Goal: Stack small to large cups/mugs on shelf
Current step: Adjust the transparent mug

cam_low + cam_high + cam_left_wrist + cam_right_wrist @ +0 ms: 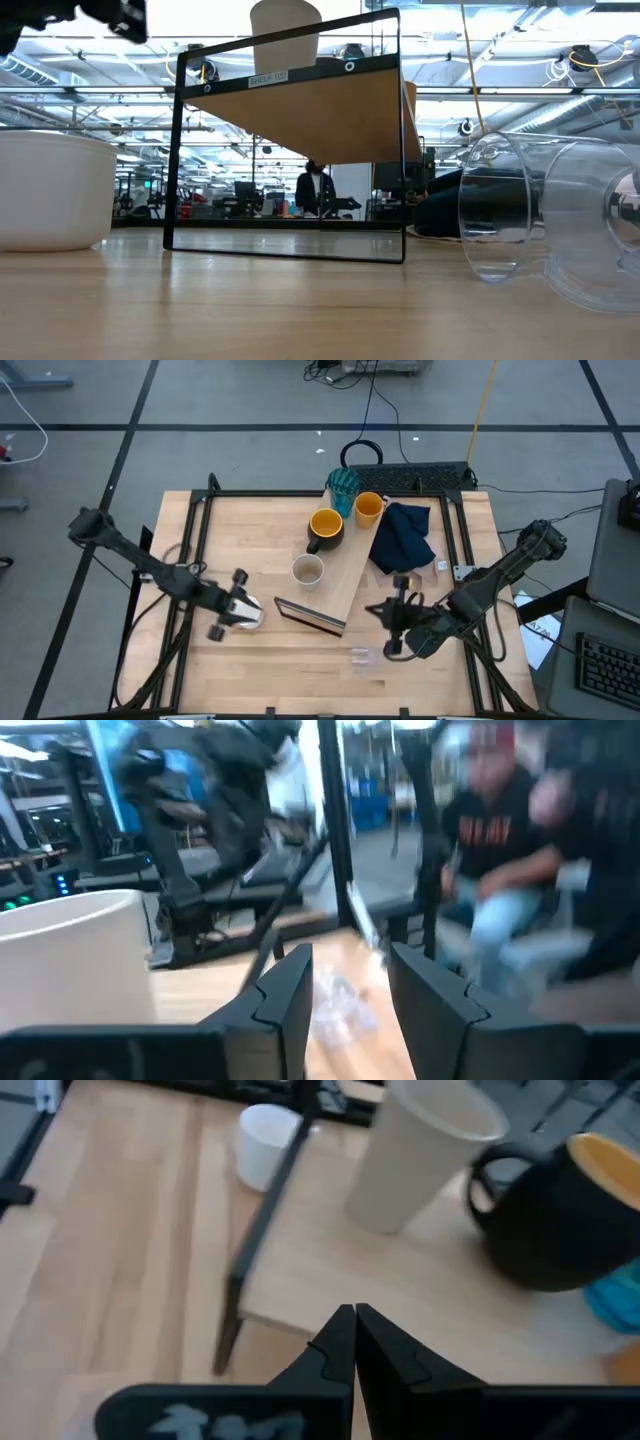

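The clear glass [361, 656] lies tipped on the near table, unshelved, just left of the right gripper [392, 628], whose jaws are pressed together, empty. The left gripper [243, 612], jaws partly apart, has the white mug [252, 616] on the table well below them, apparently not clamped. Farther off, the shelf [345, 575] already carries beige cup [307, 570], dark mug [325, 528], orange cup [368, 508] and teal tumbler [343, 486].

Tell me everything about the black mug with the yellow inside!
The black mug is glossy and dark outside and bright yellow inside, with a dark loop handle on its side. It looks like glazed ceramic. It stands upright and looks empty, on the wooden shelf. The beige cup stands close by on the same board, and the teal tumbler and orange cup sit just beyond it. No gripper touches it.
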